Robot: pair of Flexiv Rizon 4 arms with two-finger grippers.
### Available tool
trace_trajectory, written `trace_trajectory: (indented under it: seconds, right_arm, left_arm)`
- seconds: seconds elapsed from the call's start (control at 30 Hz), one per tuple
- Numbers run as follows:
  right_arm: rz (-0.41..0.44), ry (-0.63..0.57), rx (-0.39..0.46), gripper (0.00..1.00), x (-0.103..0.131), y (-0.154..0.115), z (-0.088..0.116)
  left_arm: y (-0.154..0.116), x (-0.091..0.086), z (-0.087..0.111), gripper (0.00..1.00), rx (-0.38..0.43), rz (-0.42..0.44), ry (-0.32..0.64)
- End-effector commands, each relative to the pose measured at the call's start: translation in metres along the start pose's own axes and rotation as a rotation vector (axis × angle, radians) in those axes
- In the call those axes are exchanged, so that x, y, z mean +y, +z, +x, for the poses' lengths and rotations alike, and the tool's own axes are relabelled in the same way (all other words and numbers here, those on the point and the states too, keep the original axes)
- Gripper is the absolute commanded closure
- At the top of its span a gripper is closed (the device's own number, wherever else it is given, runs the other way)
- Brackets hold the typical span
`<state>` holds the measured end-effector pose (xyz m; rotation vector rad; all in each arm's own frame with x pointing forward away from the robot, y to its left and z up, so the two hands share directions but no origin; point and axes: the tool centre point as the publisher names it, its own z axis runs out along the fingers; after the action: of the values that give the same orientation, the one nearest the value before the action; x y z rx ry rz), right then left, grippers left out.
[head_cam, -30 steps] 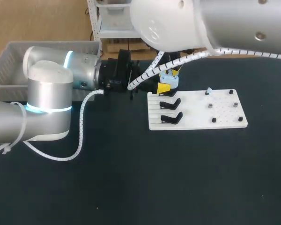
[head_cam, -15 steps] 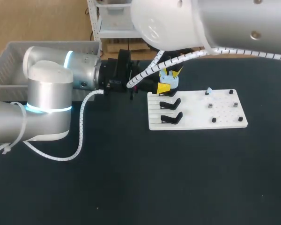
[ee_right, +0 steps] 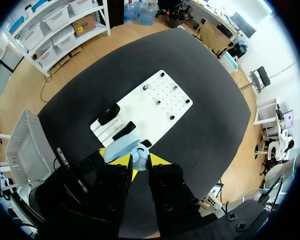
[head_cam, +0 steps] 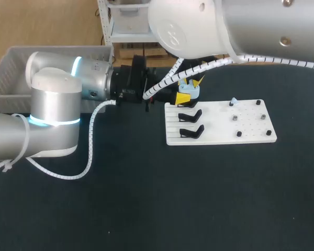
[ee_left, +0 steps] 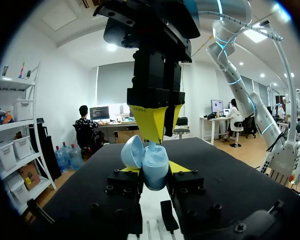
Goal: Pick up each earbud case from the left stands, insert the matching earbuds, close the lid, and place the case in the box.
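Arms meet over the dark table (head_cam: 146, 209) in the head view. The left arm (head_cam: 52, 104) comes in level from the left. Its gripper (head_cam: 184, 94) is at the far left corner of a white board (head_cam: 220, 135) and holds a pale blue case (head_cam: 189, 90) just above that corner. The right arm (head_cam: 240, 26) reaches down from above and hides most of its own gripper. Two black stands (head_cam: 191, 115) sit bare on the board's left part, and small pegs (head_cam: 235, 119) dot its right part. A grey box (head_cam: 5, 78) stands at the table's far left, well apart from the case.

From the left wrist, the left gripper's yellow tips press the case from both sides, so it is clamped. The lid (ee_left: 131, 152) is swung open and tilted to one side. The right gripper (ee_left: 153, 132) hangs straight above the case with its fingers almost together. It seems to pinch a small pale earbud (ee_left: 152, 146) whose lower end meets the case's open mouth, though the contact is hard to make out.

From the right wrist, the open case lies right under that gripper's near-closed fingers. The board and both stands are ahead, and the box is off to one side.
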<state>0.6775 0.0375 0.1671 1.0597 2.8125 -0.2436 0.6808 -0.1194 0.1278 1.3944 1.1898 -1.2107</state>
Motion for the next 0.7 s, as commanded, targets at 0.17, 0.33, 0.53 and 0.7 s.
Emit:
trace_trajectory:
  seconds: [0.17, 0.33, 0.53, 0.7]
  right_arm:
    - [0.003, 0.007, -0.012, 1.0, 0.0, 0.004, -0.002]
    - [-0.005, 0.015, -0.001, 0.0, 0.0, 0.002, -0.001]
    - [-0.074, 0.012, -0.037, 0.0, -0.022, -0.022, 0.006]
    - [-0.178, -0.005, -0.1, 0.02, -0.046, -0.034, -0.003]
  left_arm:
    - [0.0, -0.001, 0.001, 1.0, -0.003, -0.005, 0.004]
    - [0.0, -0.001, 0.001, 1.0, -0.003, -0.005, 0.004]
    - [0.0, -0.001, 0.001, 1.0, -0.003, -0.005, 0.004]
    - [0.0, -0.001, 0.001, 1.0, -0.003, -0.005, 0.004]
